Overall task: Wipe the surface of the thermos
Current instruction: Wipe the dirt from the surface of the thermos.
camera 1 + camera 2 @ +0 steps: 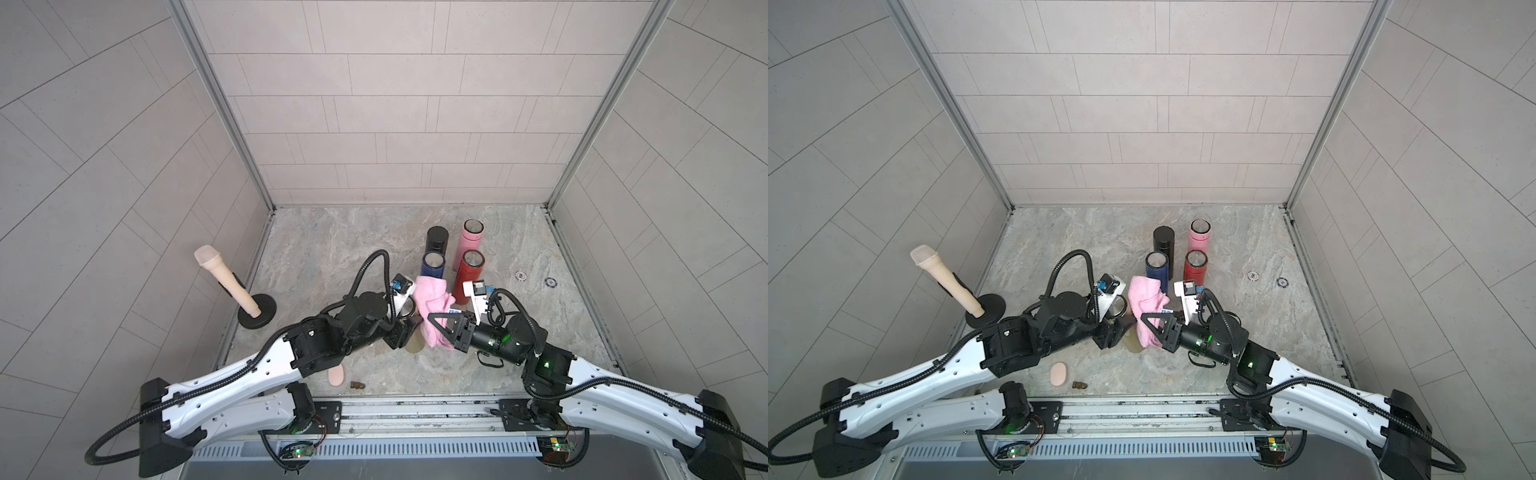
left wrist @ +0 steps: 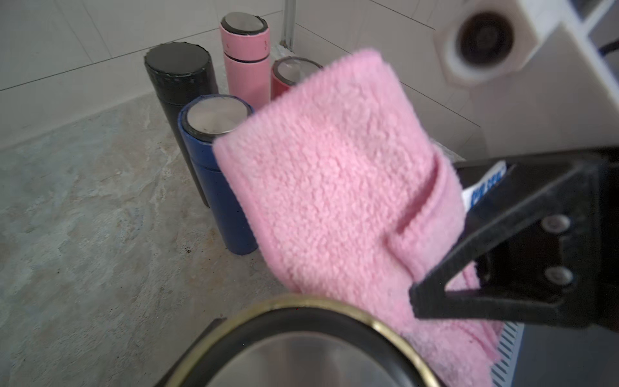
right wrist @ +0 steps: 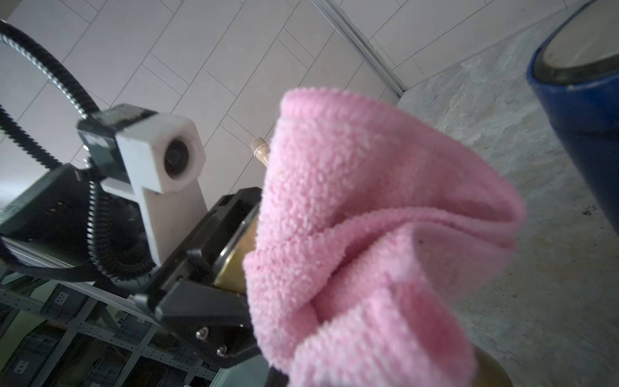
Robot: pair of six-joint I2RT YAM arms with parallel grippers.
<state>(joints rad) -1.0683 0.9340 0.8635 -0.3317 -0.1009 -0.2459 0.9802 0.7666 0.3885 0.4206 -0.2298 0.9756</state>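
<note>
Clamping the tan thermos [image 1: 414,344] at the front centre of the floor [image 1: 324,257], the left gripper [image 1: 407,330] is closed around it. The right gripper [image 1: 434,326] pinches a pink cloth [image 1: 430,293] lying against the thermos's side. Beyond stand 4 flasks: blue flask [image 1: 433,270], red flask [image 1: 467,277], then black flask [image 1: 436,241], pink flask [image 1: 469,240].

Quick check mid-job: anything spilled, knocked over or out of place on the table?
Nothing spilled or toppled. Two oddities: a small brown lump lies loose near the front edge beside a pink oval object, and dark specks dot the marble beside the blue thermos.
</note>
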